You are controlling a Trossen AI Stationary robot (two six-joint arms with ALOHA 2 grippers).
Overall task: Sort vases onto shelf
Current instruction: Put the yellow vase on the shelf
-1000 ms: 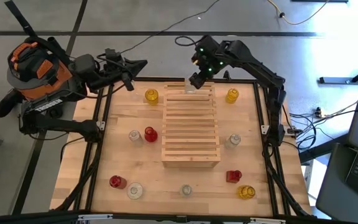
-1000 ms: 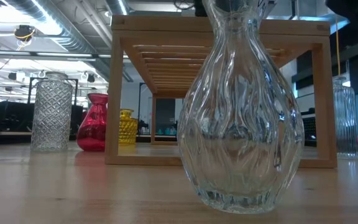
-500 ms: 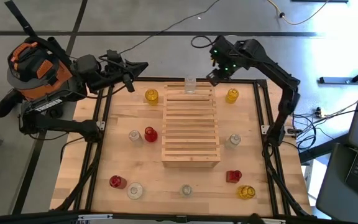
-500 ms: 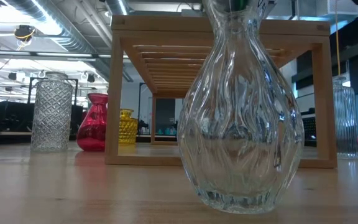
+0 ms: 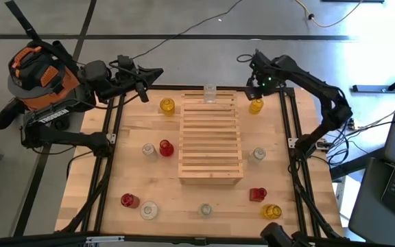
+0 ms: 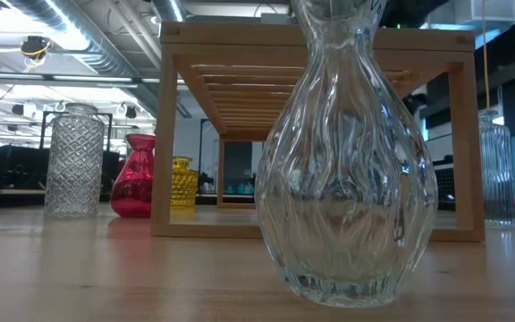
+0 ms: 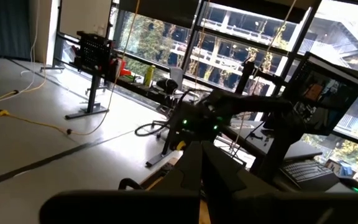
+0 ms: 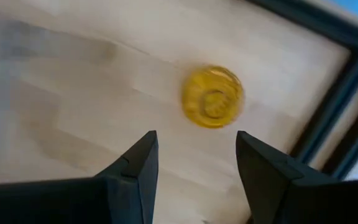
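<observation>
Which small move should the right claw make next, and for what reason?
Probably descend over the yellow vase and close on it. The right claw is open and empty, the vase lies just ahead between its fingers, and it stands on the table beside the shelf.

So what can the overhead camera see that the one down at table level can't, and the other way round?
Only the overhead view shows both arms: the right gripper open above a yellow vase, the left gripper parked off the table's far-left corner, plus a clear vase on the shelf's far end. Only the low view shows a big clear vase up close and the room behind. Both show the wooden shelf.
</observation>
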